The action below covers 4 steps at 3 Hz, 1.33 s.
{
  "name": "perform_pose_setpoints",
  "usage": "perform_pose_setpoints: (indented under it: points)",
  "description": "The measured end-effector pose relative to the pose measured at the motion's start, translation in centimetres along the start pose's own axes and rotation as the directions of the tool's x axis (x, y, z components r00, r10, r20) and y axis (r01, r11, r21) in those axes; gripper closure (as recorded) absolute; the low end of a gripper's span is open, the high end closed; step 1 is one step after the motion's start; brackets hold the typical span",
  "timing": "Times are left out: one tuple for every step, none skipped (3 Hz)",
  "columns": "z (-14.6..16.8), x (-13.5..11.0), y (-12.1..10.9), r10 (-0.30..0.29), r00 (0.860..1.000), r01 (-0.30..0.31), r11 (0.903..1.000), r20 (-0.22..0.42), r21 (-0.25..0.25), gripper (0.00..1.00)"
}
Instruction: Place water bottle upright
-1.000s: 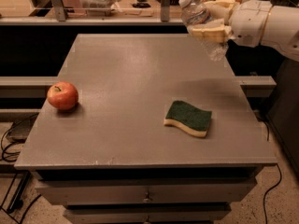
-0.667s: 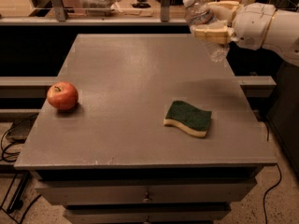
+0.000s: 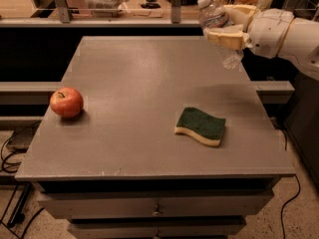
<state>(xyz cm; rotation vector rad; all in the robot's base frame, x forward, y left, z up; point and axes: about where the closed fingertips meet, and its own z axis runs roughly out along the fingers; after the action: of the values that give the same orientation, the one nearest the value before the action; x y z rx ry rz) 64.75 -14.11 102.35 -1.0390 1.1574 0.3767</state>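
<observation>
The water bottle (image 3: 215, 20) is clear crinkled plastic with a white cap. It hangs tilted in the air above the table's far right corner, cap up and to the left, base down to the right. My gripper (image 3: 230, 25) comes in from the right on a white arm and is shut on the bottle's middle, its cream fingers (image 3: 227, 38) on either side of it. The bottle does not touch the grey table (image 3: 139, 93).
A red apple (image 3: 66, 102) sits near the table's left edge. A green and yellow sponge (image 3: 201, 126) lies at the front right. A shelf with clutter runs behind the table. Drawers sit below the tabletop, and cables lie on the floor.
The gripper and the bottle have stayed almost in place above the far right corner, with only a slight shift.
</observation>
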Motion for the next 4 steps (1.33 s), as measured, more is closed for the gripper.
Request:
perform_pose_setpoints:
  points:
    - [-0.4,0.7,-0.2,0.046,0.996,-0.050,0.9973,0.072,0.053,1.00]
    - [-1.0,1.6,-0.4,0.083,0.990,-0.094,0.9911,0.119,0.094,1.00]
    - [-1.6,2.4,-0.4,0.109,0.984,-0.127,0.9839,0.138,0.126,1.00]
    - [-2.2,3.4,-0.1,0.138,0.979,-0.162,0.9742,0.153,0.157,1.00]
